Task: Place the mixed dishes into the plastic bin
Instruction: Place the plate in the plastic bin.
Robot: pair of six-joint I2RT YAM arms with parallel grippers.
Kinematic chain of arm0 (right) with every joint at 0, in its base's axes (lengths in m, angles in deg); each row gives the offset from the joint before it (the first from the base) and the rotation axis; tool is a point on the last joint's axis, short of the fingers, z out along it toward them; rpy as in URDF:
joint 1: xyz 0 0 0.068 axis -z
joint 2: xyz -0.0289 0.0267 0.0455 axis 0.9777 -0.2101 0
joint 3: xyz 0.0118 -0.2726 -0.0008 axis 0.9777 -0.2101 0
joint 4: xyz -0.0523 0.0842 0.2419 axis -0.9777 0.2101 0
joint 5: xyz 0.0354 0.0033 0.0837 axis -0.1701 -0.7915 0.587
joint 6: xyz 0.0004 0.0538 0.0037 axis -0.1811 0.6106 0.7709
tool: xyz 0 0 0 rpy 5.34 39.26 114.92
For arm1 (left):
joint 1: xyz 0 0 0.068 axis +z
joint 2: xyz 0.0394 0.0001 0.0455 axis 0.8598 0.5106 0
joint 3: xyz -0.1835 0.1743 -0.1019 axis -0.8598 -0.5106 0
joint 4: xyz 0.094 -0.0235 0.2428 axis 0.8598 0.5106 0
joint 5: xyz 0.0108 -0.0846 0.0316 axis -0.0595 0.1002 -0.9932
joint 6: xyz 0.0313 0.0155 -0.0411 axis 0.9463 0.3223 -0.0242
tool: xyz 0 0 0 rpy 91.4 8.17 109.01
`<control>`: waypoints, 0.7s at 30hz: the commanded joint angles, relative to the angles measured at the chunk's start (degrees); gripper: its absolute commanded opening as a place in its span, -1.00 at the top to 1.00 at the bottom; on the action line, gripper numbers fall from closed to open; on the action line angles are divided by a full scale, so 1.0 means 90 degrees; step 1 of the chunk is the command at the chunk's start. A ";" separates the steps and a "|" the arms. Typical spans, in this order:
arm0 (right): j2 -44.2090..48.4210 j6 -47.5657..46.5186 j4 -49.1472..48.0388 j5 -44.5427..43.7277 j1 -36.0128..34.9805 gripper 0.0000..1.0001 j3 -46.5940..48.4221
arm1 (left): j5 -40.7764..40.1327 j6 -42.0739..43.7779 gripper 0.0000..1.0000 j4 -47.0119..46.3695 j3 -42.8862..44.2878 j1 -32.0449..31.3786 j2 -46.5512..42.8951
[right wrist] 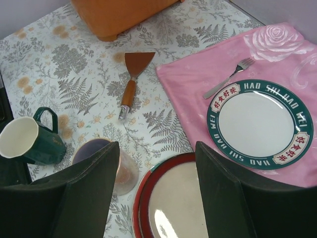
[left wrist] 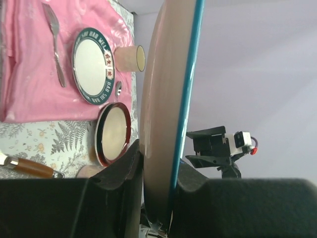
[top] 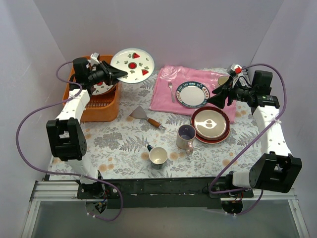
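My left gripper is shut on the rim of the white plate with red fruit marks and holds it in the air just right of the orange plastic bin. In the left wrist view the plate stands edge-on between my fingers. Another plate lies in the bin. My right gripper is open and empty above the red-rimmed plate, which shows between its fingers. The lilac mug stands left of that plate, also in the right wrist view.
A blue-rimmed white plate and a fork lie on a pink cloth. A spatula lies mid-table. A dark green mug with a dark handle stands near the front. A beige cup sits at the back right.
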 commanded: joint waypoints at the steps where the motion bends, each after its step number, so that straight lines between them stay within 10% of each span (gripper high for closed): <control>1: 0.0201 0.0054 -0.0218 0.0147 0.0051 -0.41 -0.0072 | 0.0145 -0.0144 1.00 -0.0758 -0.0122 0.0427 -0.0921; 21: 0.0221 0.0181 -0.0365 0.0157 0.0090 -0.41 -0.0238 | -0.1143 -0.0954 1.00 -0.1755 -0.1206 0.1403 -0.1322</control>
